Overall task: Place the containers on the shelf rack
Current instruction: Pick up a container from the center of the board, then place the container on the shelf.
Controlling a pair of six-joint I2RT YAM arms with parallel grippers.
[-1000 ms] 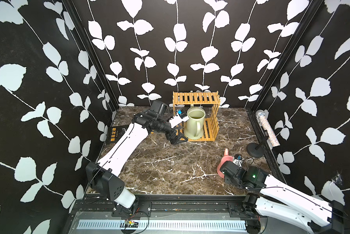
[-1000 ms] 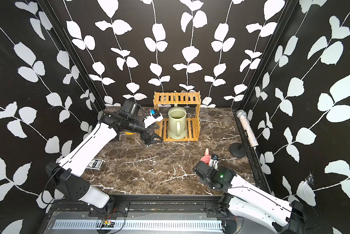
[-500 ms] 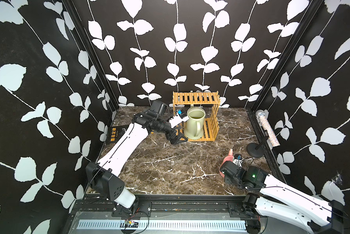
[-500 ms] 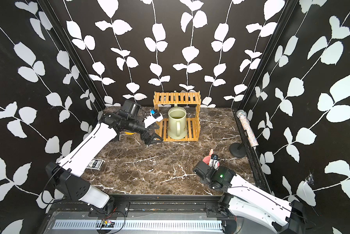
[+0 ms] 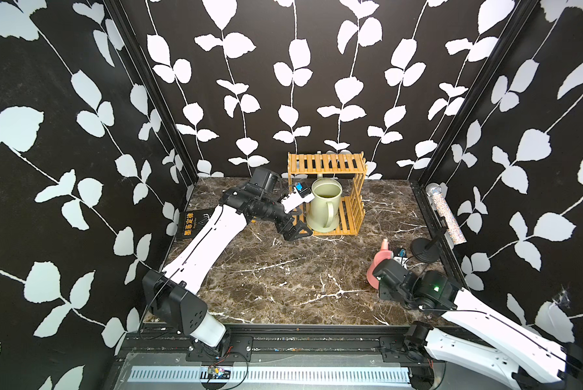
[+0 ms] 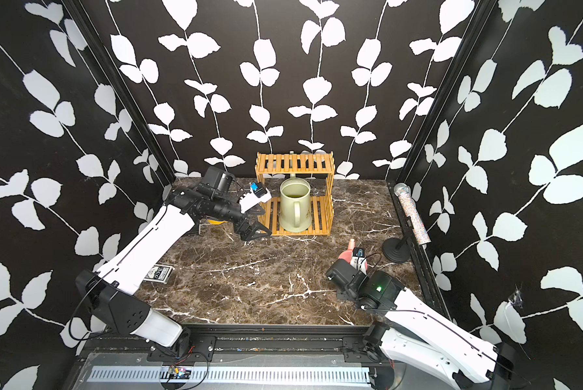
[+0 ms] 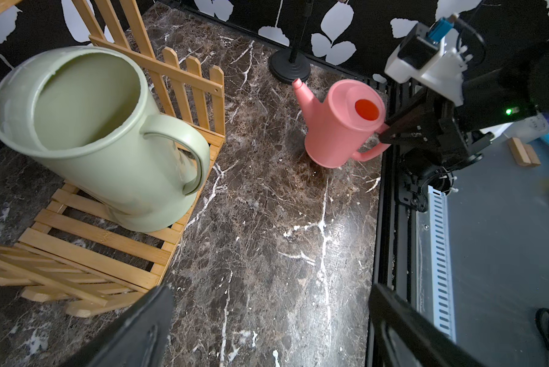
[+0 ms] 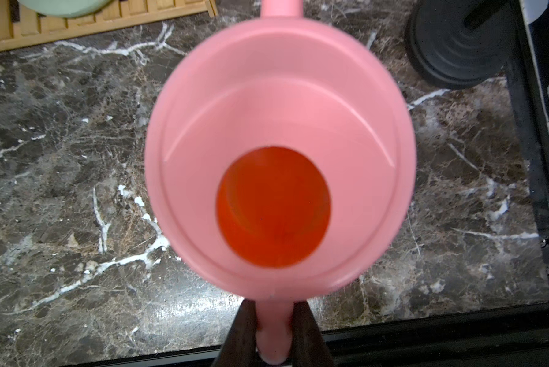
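The shelf rack (image 5: 327, 163) (image 6: 295, 163) of tan slats stands at the back. The large pale green can (image 5: 324, 209) (image 6: 295, 207) (image 7: 101, 136) stands upright on its lower tier (image 7: 108, 254). My left gripper (image 5: 297, 231) (image 6: 253, 231) (image 7: 267, 317) hangs open just in front of the rack's left corner, with nothing between its fingers. The small pink can (image 5: 379, 266) (image 6: 346, 255) (image 7: 340, 124) (image 8: 279, 127) hangs just above the marble at the right. My right gripper (image 7: 389, 133) (image 8: 273, 333) is shut on its handle. A bit of the yellow can (image 6: 215, 222) shows under my left arm.
A glittery microphone (image 5: 445, 216) leans on a stand with a round black base (image 5: 425, 250) (image 8: 457, 44) close to the pink can. A black book (image 5: 195, 224) lies at the left wall. A small card box (image 6: 156, 271) lies under my left arm.
The pink can has shifted a little at my right gripper. My left arm has not moved.
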